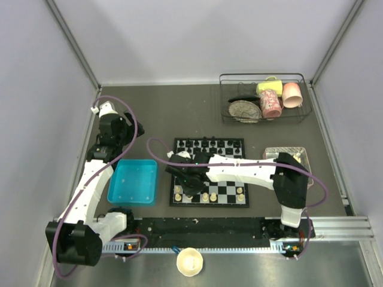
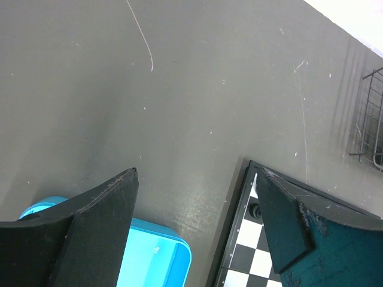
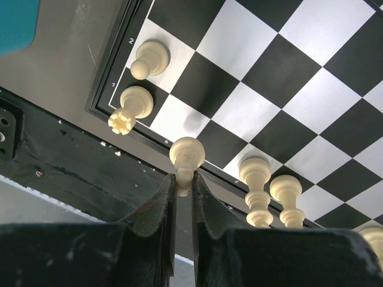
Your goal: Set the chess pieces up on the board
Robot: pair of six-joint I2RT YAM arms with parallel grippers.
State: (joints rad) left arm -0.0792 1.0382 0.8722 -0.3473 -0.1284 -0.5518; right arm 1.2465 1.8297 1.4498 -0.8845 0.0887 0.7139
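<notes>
The board [image 3: 215, 84] has smooth, faintly glossy squares. The pieces [image 3: 149, 60] look like smooth cream plastic with a soft sheen. The surface [image 2: 197, 119] is matt dark grey and finely scratched. The tray [image 1: 133, 182] is glossy blue plastic. The left tool [image 2: 194, 203] is matt black and scuffed.

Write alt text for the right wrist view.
The right gripper pinches a cream chess piece at the edge of the chessboard. Other cream pieces stand on either side of it.

board [image 1: 230, 190]: flat; black-and-white chequered squares; dark border
chess pieces [image 3: 149, 60]: cream; upright along the near edge; one pinched over the border in the right gripper [image 3: 184, 180]
</notes>
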